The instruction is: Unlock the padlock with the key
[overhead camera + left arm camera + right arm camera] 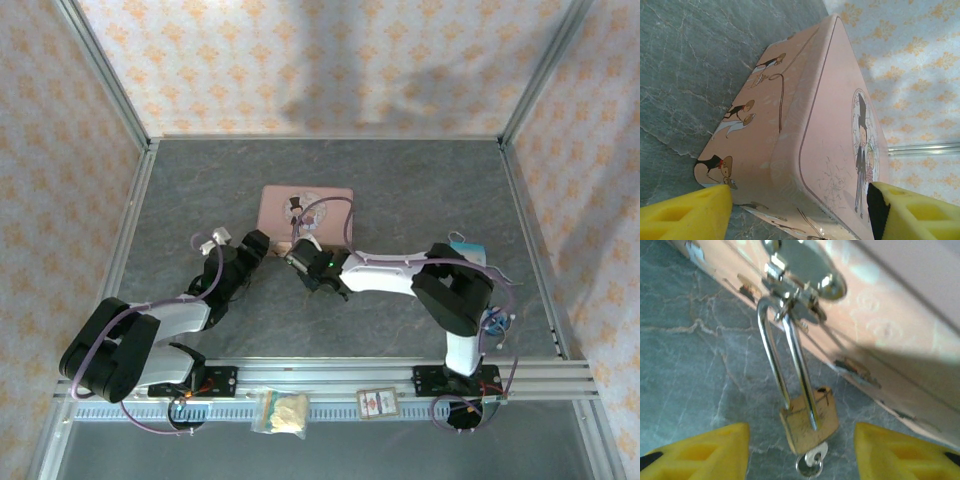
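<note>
Step in hand, by the look of it: getting hold of the key.

Seen from the right wrist: the padlock [807, 422], hung by its shackle [785, 355] from the silvery hasp [805, 270] on the wall of the pink tin [890, 325] that faces the arms. Brass body pointing away from the tin, low over the grey surface [695, 365]; hard to tell in the blur whether resting on it or just clear. Only one shackle leg seated in the body, the other out and lying across its face, so already unlocked. At the end of the body farthest from the tin, the key [812, 464], already in the keyway, with little more than its small silvery bow showing.

Right hand [802, 452]: spread wide, holding nothing, one yellow finger to each side of the padlock and key, both apart from them.

Left hand [800, 210]: also spread, gripping nothing, straddling a corner of the tin, one finger beside the tin's side wall and the other over the lid. Contact with the tin not clear.

Next, probably: close the right hand squarely on the bow. Expect trouble from the loose hang. With nothing steadying the body, could simply swing or turn with the key. Worth closing the left hand on the tin first, to keep it from sliding.
</note>
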Controlling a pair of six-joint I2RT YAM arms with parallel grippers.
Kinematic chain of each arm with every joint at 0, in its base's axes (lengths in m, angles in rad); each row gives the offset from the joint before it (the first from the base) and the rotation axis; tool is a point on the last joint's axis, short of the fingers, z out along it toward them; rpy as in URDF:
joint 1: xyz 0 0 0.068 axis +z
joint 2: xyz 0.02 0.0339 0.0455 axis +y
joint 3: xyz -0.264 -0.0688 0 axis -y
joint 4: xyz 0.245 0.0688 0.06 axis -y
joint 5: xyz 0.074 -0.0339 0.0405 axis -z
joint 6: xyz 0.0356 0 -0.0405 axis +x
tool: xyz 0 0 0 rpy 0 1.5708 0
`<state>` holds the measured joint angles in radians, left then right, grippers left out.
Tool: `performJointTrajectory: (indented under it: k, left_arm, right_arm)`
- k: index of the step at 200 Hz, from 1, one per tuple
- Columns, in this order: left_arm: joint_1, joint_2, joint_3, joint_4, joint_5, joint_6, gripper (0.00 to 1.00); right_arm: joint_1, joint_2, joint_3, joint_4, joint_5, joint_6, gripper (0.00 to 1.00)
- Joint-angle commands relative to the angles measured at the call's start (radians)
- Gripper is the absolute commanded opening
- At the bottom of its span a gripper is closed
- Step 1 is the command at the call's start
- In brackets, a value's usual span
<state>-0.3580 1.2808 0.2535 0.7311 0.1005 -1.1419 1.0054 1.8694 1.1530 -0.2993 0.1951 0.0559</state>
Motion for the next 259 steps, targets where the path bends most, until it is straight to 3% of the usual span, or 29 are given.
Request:
performJointTrajectory:
  k: [1, 56, 87, 136, 187, 222, 259]
  left_arm:
    - [0.014, -0.030, -0.010, 0.033, 0.011, -0.002, 0.70]
    - [0.029, -0.034, -0.010, 0.034, 0.012, 0.001, 0.70]
    - [0.048, -0.026, 0.007, 0.038, 0.025, 0.012, 0.70]
    - [0.065, 0.007, 0.044, 0.063, 0.080, 0.043, 0.69]
    - [0.058, 0.119, 0.004, 0.308, 0.206, 0.036, 0.64]
    - [0.054, 0.156, 0.031, 0.328, 0.229, 0.067, 0.61]
    - [0.017, 0.201, -0.027, 0.445, 0.196, -0.009, 0.53]
  right_arm:
    - [0.005, 0.035, 0.021, 0.021, 0.087, -0.043, 0.55]
    - [-0.013, 0.048, -0.035, 0.075, -0.035, -0.028, 0.48]
    - [-0.050, 0.027, -0.079, 0.131, -0.111, -0.034, 0.21]
    - [-0.090, -0.039, -0.105, 0.183, -0.205, -0.197, 0.00]
    - [-0.182, -0.027, 0.005, 0.095, -0.516, -0.290, 0.00]
    - [-0.215, 0.062, 0.136, -0.048, -0.577, -0.408, 0.00]
    - [-0.235, 0.136, 0.243, -0.116, -0.652, -0.414, 0.00]
